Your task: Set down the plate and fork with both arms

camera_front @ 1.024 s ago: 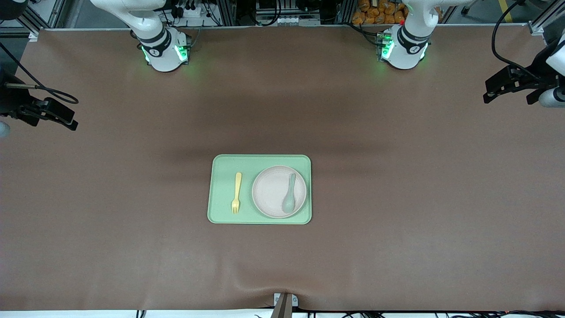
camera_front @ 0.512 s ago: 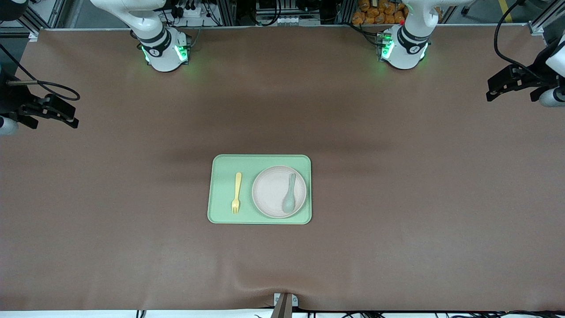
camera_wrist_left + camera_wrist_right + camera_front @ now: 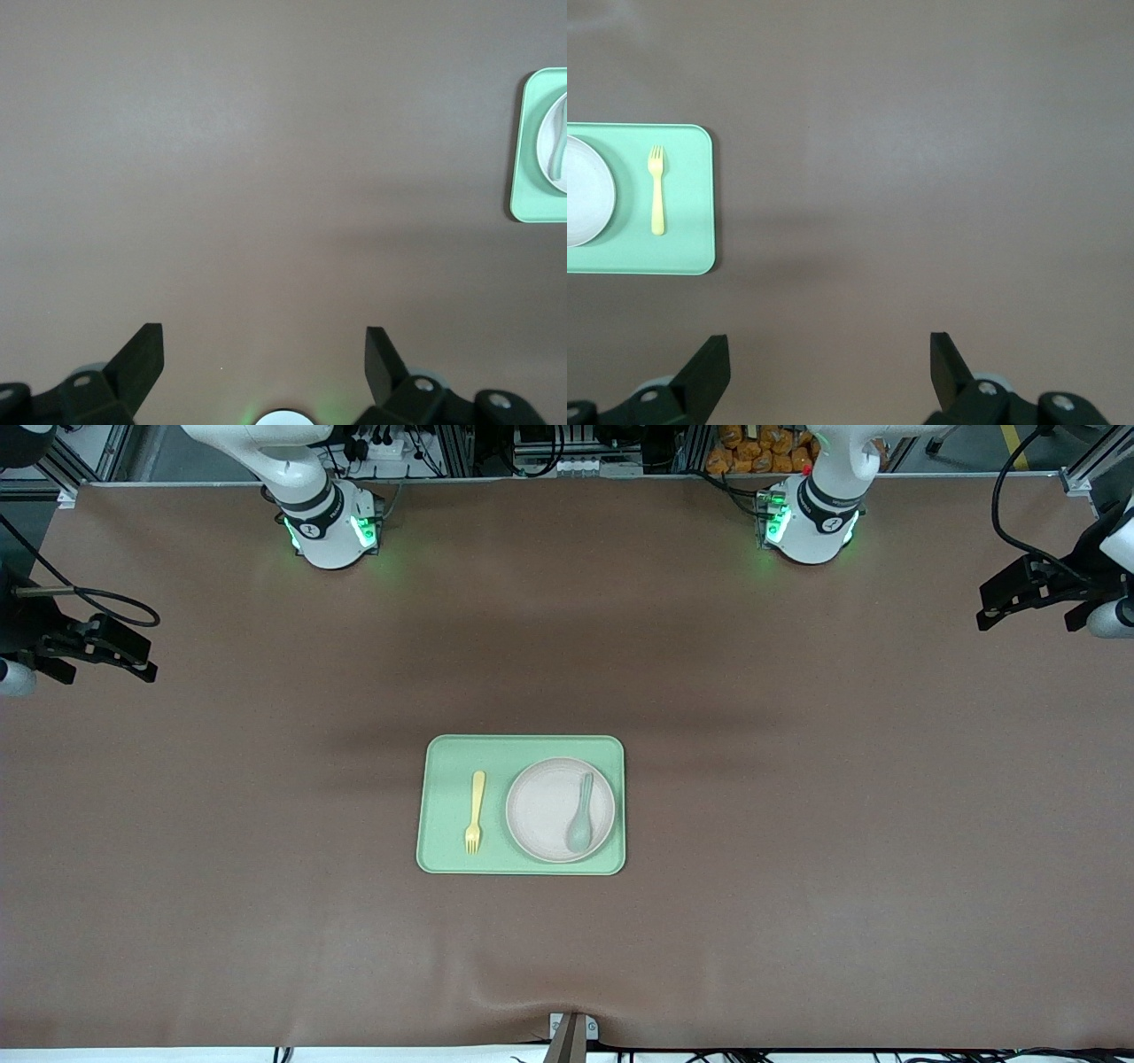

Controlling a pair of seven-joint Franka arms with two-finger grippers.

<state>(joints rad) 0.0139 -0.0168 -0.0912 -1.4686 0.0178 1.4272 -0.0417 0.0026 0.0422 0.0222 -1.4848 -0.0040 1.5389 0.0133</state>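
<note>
Brown table (image 3: 797, 824), green tray (image 3: 452, 757) in middle. Plate (image 3: 545, 806) on tray, toward left arm's end. Green spoon (image 3: 581, 824) lies in plate. Fork (image 3: 476, 812) on tray beside plate, toward right arm's end, not touching it. Left gripper (image 3: 264, 350) up over bare table at its own end, fingers wide apart, holding nothing. Right gripper (image 3: 829, 354) same at its end, wide apart, holding nothing. Both arms wait.

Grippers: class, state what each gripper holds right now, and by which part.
Nothing is held. The left gripper and the right gripper are both open over bare table; the plate and fork lie on the tray.
</note>
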